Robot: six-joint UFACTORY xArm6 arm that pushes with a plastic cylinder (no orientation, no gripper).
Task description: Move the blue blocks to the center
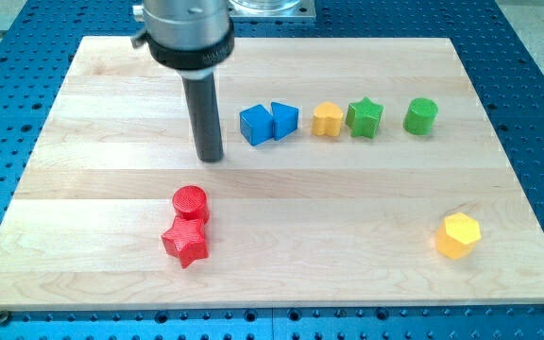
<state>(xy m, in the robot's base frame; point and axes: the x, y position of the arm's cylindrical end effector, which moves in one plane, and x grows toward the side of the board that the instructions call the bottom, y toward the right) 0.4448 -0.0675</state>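
- My tip [212, 157], the end of a plain dark rod with no jaws to spread or pinch, sits on the pale wooden board [93, 104], just to the view's left of the 2 blue blocks, not touching.
- Blue cube-like block [255, 125] and blue angular block [284, 120] touch each other, heading a row toward the view's right: yellow rounded block [327, 120], green star block [365, 117], green cylinder [421, 116].
- Judgement: centre lies below that pair, so from this side I'd push them along the row; I need to get above them.
- Red cylinder [190, 201] and red star block [186, 242] sit below me; yellow hexagonal block [458, 234] is well apart.
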